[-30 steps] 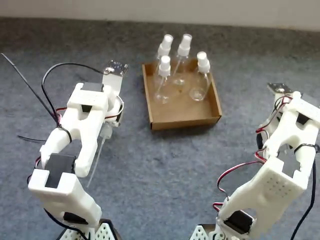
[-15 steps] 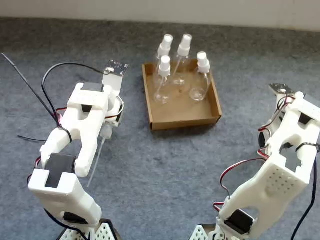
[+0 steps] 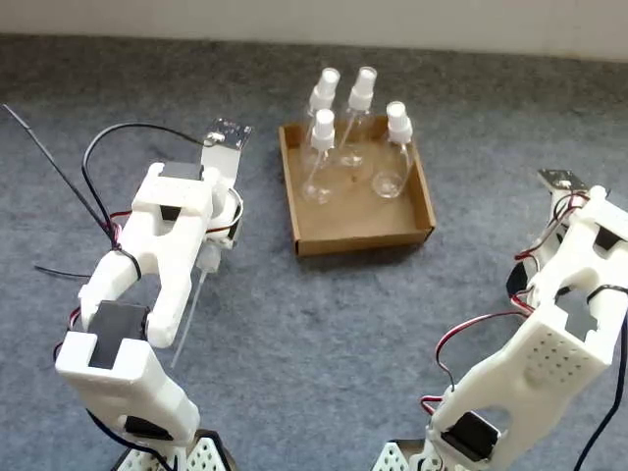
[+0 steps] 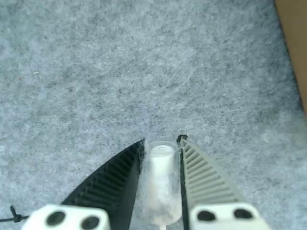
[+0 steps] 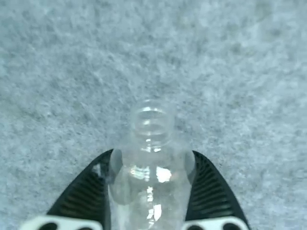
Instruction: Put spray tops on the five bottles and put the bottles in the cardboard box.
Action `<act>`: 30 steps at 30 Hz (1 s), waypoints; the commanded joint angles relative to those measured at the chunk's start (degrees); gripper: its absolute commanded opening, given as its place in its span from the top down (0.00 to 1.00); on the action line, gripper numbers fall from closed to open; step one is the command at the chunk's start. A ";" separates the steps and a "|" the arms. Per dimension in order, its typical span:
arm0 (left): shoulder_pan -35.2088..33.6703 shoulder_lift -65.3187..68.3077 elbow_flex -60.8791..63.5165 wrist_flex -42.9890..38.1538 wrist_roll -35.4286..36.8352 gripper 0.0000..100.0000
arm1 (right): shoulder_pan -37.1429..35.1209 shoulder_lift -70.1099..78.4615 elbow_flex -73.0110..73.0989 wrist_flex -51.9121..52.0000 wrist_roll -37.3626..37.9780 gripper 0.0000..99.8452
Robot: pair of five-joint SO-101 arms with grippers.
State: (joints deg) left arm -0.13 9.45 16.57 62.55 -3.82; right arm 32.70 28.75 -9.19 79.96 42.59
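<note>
Each claw grips one part above the grey, fuzzy surface (image 3: 294,334), and the box lies between them, farther back.

On the left, the left claw (image 4: 160,143) is closed on a spray top (image 4: 160,184), a small frosted white cylinder with a round end. Its ribbed fingers (image 4: 115,177), one black and one grey, press on both sides, and in the high view a thin clear tube (image 3: 188,319) sticks out from the bottom. In the middle, the cardboard box (image 3: 363,238) is a shallow brown tray with low walls. Four bottles (image 3: 322,162) of clear plastic stand upright inside it, each one with a white sprayer on. On the right, the right claw (image 5: 152,153) holds the fifth bottle (image 5: 151,191) tight; it is glossy and transparent, with rounded shoulders and an open threaded neck.
</note>
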 commanded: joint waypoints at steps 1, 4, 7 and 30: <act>-0.66 -3.38 -0.22 -0.79 0.18 0.94 | -0.04 -8.04 -3.74 2.33 0.26 1.00; -0.75 -4.09 -0.92 -0.53 0.26 0.94 | -1.98 -17.71 -3.74 7.43 -1.58 1.00; -0.48 -7.52 -2.07 -0.44 0.26 0.94 | -6.20 -29.76 -3.30 9.63 -7.47 1.00; 2.42 -54.55 -23.69 3.69 2.90 0.94 | -62.90 -85.93 59.12 -30.46 -32.44 1.00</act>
State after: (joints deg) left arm -0.13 -43.12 2.33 66.15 -3.38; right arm -26.20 -53.63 41.98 57.27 10.59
